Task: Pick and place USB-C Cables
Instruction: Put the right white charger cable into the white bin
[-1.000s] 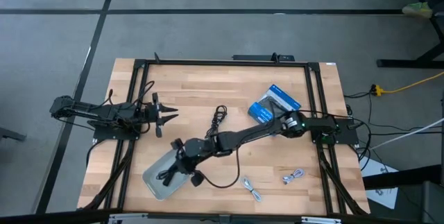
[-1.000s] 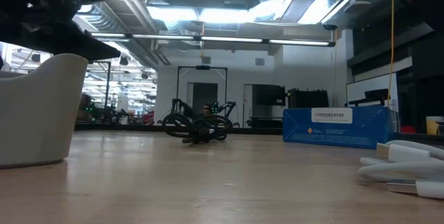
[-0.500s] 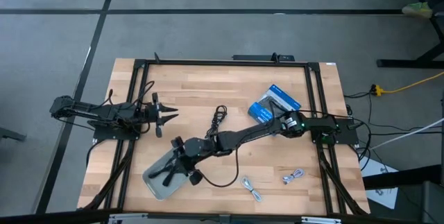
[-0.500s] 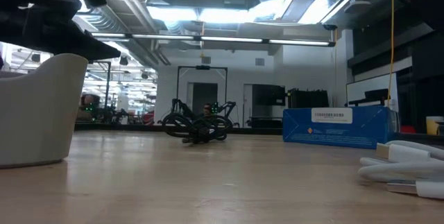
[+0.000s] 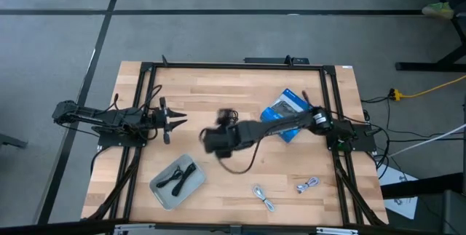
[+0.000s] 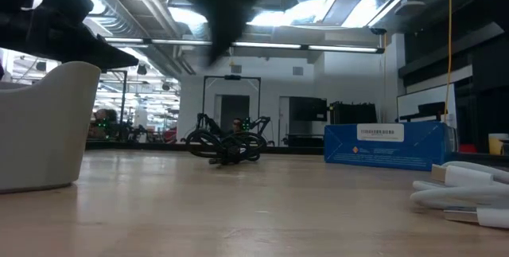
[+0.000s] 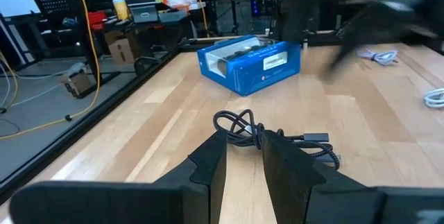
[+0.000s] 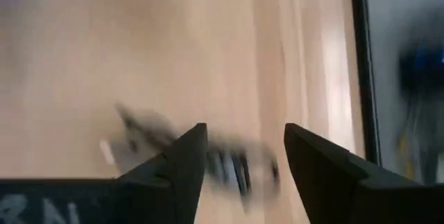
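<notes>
My right gripper (image 5: 213,140) is open and empty, blurred, above the middle of the table, just near of a loose black USB-C cable (image 5: 230,118). That cable lies on the wood and also shows in the left wrist view (image 7: 243,125) and the low view (image 6: 227,146). Black cables (image 5: 179,177) lie in the grey tray (image 5: 164,194) at the near left. Two silvery-grey cables (image 5: 263,197) (image 5: 308,185) lie near the front edge. My left gripper (image 5: 180,121) waits at the table's left, open and empty. The right wrist view (image 8: 243,130) shows open fingers over a blurred dark shape.
A blue-and-black box (image 5: 288,108) lies at the far right of the table, partly under my right arm; it also shows in the low view (image 6: 386,146). Black frame rails (image 5: 145,104) run along the table's left and right sides. Bare wood lies between the tray and the silvery cables.
My right gripper has risen from over the grey tray and swung fast toward the table's far right, to the middle beside the loose black cable. The black cables stay in the tray.
</notes>
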`<state>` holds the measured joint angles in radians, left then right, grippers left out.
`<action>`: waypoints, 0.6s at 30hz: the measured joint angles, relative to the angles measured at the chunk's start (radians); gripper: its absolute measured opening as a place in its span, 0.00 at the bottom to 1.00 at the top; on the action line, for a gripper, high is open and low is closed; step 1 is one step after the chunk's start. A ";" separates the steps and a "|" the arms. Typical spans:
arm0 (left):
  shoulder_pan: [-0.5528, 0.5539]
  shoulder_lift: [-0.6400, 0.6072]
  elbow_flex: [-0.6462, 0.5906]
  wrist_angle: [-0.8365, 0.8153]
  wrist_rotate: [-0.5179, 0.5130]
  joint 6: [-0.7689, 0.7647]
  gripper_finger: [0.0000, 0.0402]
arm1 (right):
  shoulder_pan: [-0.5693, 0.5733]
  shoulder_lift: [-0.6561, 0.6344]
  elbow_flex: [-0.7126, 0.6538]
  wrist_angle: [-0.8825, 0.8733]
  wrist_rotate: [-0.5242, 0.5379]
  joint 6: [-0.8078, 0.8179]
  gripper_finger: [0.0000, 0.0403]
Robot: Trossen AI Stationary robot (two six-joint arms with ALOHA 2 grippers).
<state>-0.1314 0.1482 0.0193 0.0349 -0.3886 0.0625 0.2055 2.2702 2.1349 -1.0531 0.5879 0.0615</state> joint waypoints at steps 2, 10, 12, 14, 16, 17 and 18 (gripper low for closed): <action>0.000 0.000 0.000 0.001 -0.009 0.000 0.21 | -0.018 -0.020 0.000 -0.208 -0.017 0.143 0.49; 0.000 0.000 0.000 0.002 -0.023 -0.008 0.22 | 0.018 -0.213 -0.171 -0.462 -0.257 0.374 0.49; 0.000 0.000 0.000 0.006 -0.021 -0.003 0.21 | 0.063 -0.288 -0.275 -0.520 -0.265 0.429 0.49; 0.000 0.002 0.000 0.002 -0.024 0.000 0.22 | 0.107 -0.371 -0.399 -0.511 -0.241 0.454 0.49; 0.000 0.002 0.000 0.005 -0.030 0.000 0.21 | 0.145 -0.473 -0.520 -0.495 -0.240 0.484 0.49; 0.000 0.002 0.000 0.003 -0.035 0.000 0.22 | 0.163 -0.515 -0.568 -0.491 -0.259 0.522 0.49; 0.000 0.002 0.000 0.005 -0.037 0.000 0.21 | 0.183 -0.552 -0.619 -0.471 -0.286 0.577 0.49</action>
<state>-0.1314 0.1503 0.0193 0.0402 -0.4258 0.0623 0.3881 1.7180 1.5164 -1.5236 0.3024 0.6389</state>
